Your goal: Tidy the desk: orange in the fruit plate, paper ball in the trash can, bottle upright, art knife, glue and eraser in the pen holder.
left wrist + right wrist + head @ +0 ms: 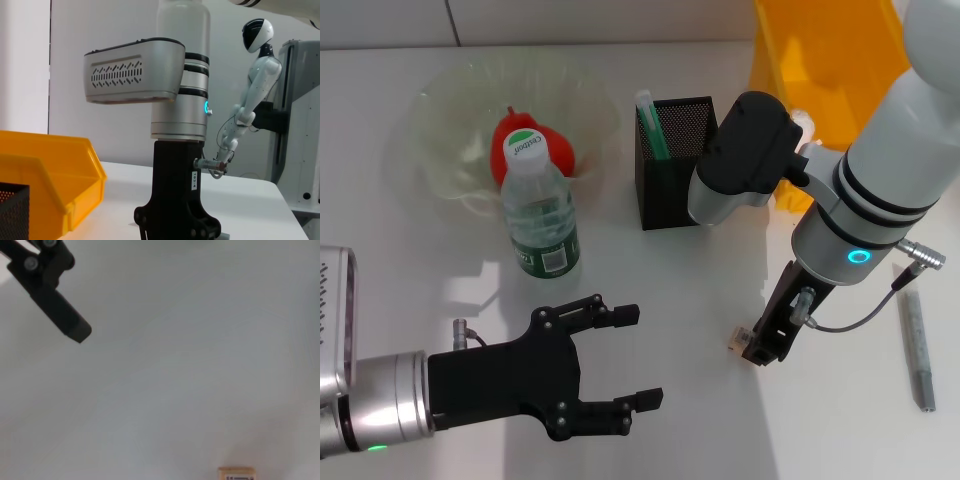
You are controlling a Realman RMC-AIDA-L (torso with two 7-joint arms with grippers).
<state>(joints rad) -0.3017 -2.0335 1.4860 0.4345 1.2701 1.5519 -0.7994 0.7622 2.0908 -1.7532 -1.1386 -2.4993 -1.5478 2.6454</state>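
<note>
Hovering right hand touches eraser on open desk.

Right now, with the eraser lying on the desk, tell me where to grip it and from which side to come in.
Grip the eraser across its two short side faces, coming straight down from above. It is a tiny block lying flat on the bare desk, so only its sides offer purchase. The right gripper hangs right beside it, pointing down; the left gripper sits open, farther off.
</note>
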